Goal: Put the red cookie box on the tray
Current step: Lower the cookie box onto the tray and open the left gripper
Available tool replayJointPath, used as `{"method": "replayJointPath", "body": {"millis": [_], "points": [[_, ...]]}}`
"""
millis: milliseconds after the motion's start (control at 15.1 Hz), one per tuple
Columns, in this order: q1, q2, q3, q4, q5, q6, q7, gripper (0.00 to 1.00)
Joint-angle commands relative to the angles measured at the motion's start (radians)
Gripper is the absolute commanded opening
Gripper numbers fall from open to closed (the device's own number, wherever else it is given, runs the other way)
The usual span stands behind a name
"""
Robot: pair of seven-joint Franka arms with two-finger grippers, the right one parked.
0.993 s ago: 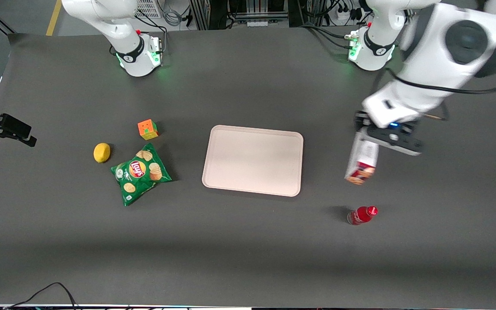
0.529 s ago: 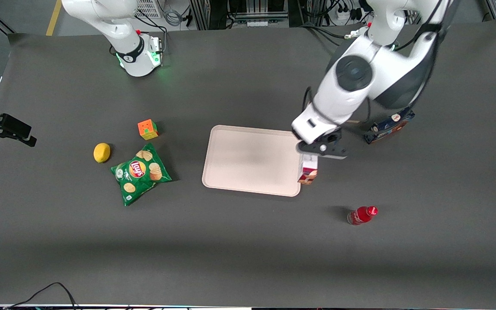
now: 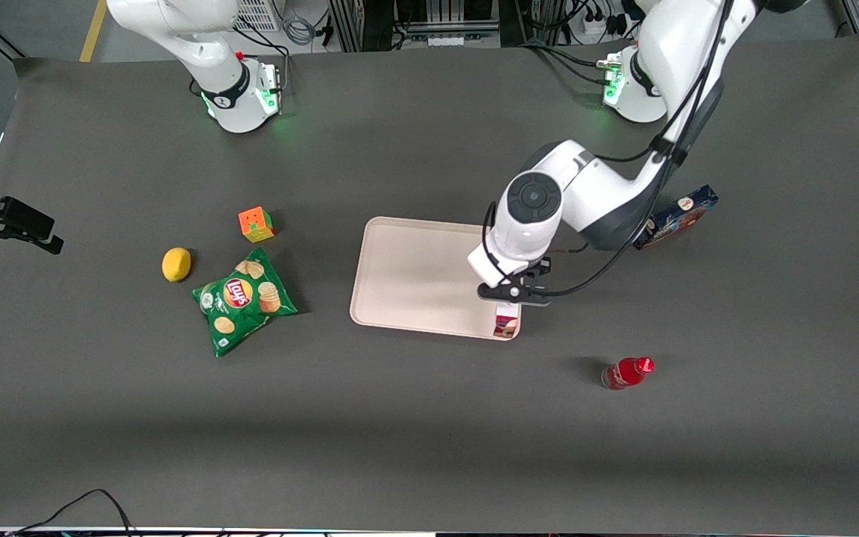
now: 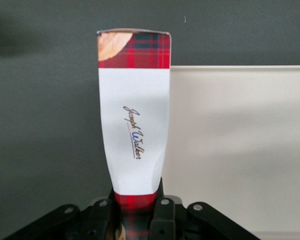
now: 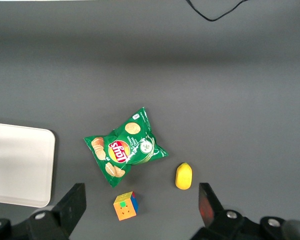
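Two fingers (image 4: 162, 215) of the gripper (image 3: 510, 297) are clamped on one end of the red cookie box (image 4: 134, 120), and the carton hangs down from the jaws, long axis pointing away from them toward the table. Its free end sits over the tray (image 3: 414, 272) right at the rim corner nearest the working arm's end, with the box straddling that edge in the wrist view. My read: it needs carrying further in over the tray before letting go.
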Motion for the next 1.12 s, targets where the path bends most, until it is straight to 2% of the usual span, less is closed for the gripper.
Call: {"method": "replayJointPath", "body": {"millis": [0,463,596,728,794,993,1059], "points": [[-0.034,0.069,0.015,0.041,0.033,0.036,-0.091,0.00],[-0.065,0.116,0.040,0.035,0.071,0.072,-0.113,0.00],[-0.068,0.122,0.043,0.033,0.082,0.070,-0.113,0.08],[-0.071,0.127,0.043,0.033,0.089,0.070,-0.113,0.26],[-0.072,0.127,0.049,0.033,0.089,0.069,-0.111,0.39],[-0.080,0.121,0.064,0.035,0.089,0.065,-0.110,0.93],[-0.080,0.118,0.067,0.038,0.089,0.064,-0.102,1.00]]}}
